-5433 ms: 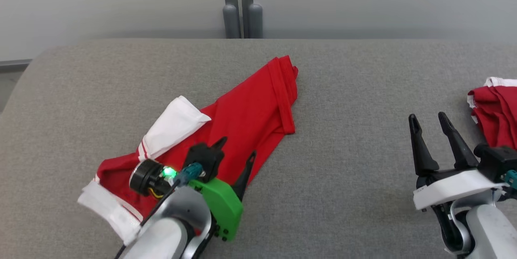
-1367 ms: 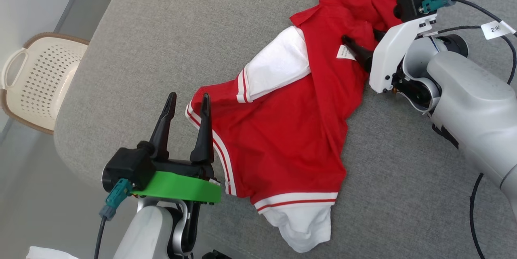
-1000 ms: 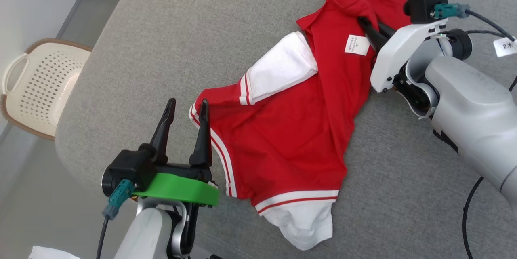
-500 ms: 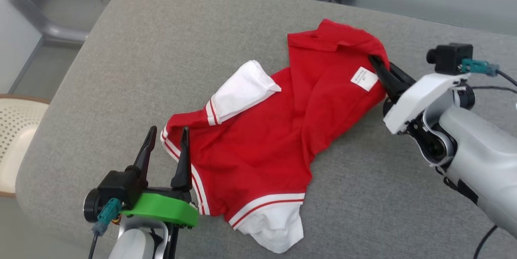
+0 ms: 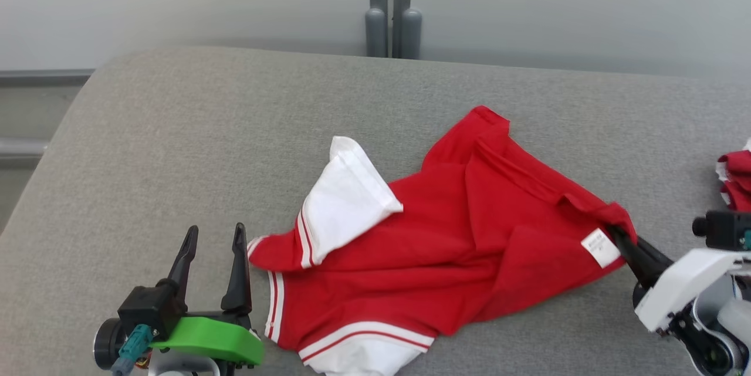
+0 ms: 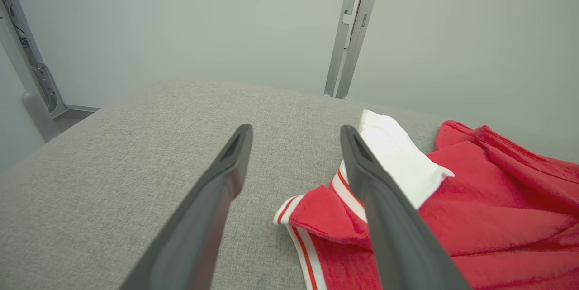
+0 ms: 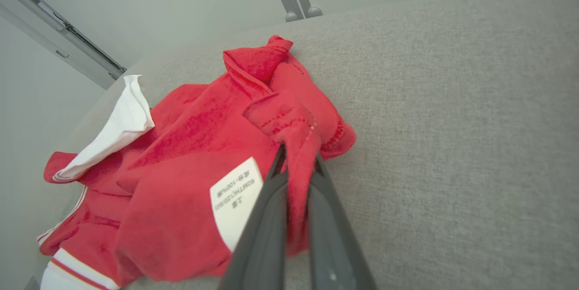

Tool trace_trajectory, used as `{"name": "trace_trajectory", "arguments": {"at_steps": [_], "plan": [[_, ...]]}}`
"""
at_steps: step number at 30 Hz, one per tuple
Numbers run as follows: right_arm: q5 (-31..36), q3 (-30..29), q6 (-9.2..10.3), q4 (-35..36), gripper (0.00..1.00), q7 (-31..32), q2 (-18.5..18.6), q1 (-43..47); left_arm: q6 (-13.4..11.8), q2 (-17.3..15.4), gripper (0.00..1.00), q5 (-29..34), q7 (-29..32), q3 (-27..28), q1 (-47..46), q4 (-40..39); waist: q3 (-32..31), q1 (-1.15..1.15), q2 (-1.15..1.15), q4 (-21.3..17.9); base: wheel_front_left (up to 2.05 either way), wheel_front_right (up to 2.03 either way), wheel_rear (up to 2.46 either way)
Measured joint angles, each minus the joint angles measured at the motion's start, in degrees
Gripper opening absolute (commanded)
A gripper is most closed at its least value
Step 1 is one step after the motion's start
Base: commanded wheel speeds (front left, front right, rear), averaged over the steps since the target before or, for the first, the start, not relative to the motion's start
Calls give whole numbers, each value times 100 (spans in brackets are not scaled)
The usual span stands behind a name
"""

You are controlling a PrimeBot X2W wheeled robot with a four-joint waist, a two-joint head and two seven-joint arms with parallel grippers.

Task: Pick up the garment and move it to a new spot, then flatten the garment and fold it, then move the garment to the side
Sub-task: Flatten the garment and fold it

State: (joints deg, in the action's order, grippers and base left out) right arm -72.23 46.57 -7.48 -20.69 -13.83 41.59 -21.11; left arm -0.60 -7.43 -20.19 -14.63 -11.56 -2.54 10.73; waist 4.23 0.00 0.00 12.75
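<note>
The garment (image 5: 446, 258) is a red shirt with white striped sleeves, lying crumpled across the middle of the grey padded table (image 5: 205, 129). My right gripper (image 5: 617, 234) is shut on its right-hand edge, beside a white label (image 5: 599, 247); in the right wrist view the red cloth (image 7: 203, 154) is pinched between the right gripper's (image 7: 298, 156) two fingers. My left gripper (image 5: 214, 236) stands open at the lower left, just left of the striped sleeve, with nothing between its fingers. In the left wrist view the left gripper (image 6: 296, 134) points past the white sleeve (image 6: 398, 159).
Another red and white garment (image 5: 736, 182) lies at the table's right edge. Grey posts (image 5: 390, 18) stand behind the table against a pale wall. Bare grey surface spreads to the left and far side.
The head camera has swung from the table's left end to face the wall. My right gripper has dragged the garment's edge to the right, stretching the cloth out. The left gripper stays open.
</note>
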Motion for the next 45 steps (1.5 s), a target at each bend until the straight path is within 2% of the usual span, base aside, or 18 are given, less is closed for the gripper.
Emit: {"name": "trace_trajectory", "arguments": {"at_steps": [2, 3, 4, 5, 9, 16, 20, 25, 31, 35, 40, 45], "plan": [[-102, -129, -1, 36, 0, 130, 31, 346, -15, -7, 100, -13, 8, 5, 29, -44, -61, 0, 0, -127, 0, 0, 0], [-134, -168, 0, 49, 15, 250, 43, 504, -20, -19, 100, -33, 21, 5, 56, -64, -90, 0, 0, -195, 0, 0, 0], [-135, -233, -1, 60, 96, 321, 52, 650, -21, -36, 100, -35, 44, 5, 85, -68, -116, 0, 0, -262, 0, 0, 0], [-140, -308, -1, 56, 100, 347, 51, 738, -25, -52, 100, -38, 46, 8, 98, -74, -134, 0, 0, -312, 0, 0, 0], [148, -770, 0, -26, 100, 288, 31, 887, -37, -91, 100, -41, 99, 1, 110, -111, -194, 0, 0, -531, 0, 0, 0], [1172, -1936, 0, 375, 100, -43, -357, 1057, -69, -211, 100, -42, 197, 14, 116, -249, -297, 0, 0, -729, 0, 0, 0], [2064, -2601, -1, 793, 100, -89, -864, 1265, -86, -290, 100, -40, 309, -22, 125, -322, -275, 0, 0, -740, 0, 0, 0], [3019, -3251, 0, 1072, 100, -98, -1553, 1462, 9, -365, 100, -58, 792, -191, 125, -358, -203, 0, 0, -700, 0, 0, 0], [3640, -3712, 0, 1261, 100, 103, -2031, 1741, 320, -517, 100, -334, 1963, -522, 131, -405, -140, 0, 0, -639, 0, 0, 0], [3820, -3886, 0, 1473, 100, 299, -2214, 1738, 371, -713, 100, -460, 2778, -611, -56, -274, -12, 0, 0, -624, 0, 0, 0], [3936, -3942, 0, 1667, 100, 472, -2336, 1655, 438, -694, 100, -590, 3247, -652, -676, 207, 201, 0, 0, -653, 0, 0, 0], [4001, -3933, 0, 1714, 100, 590, -2382, 1550, 597, -636, 100, -801, 3753, -867, -1006, 1072, 434, 0, 0, -763, 0, 0, 0]]}}
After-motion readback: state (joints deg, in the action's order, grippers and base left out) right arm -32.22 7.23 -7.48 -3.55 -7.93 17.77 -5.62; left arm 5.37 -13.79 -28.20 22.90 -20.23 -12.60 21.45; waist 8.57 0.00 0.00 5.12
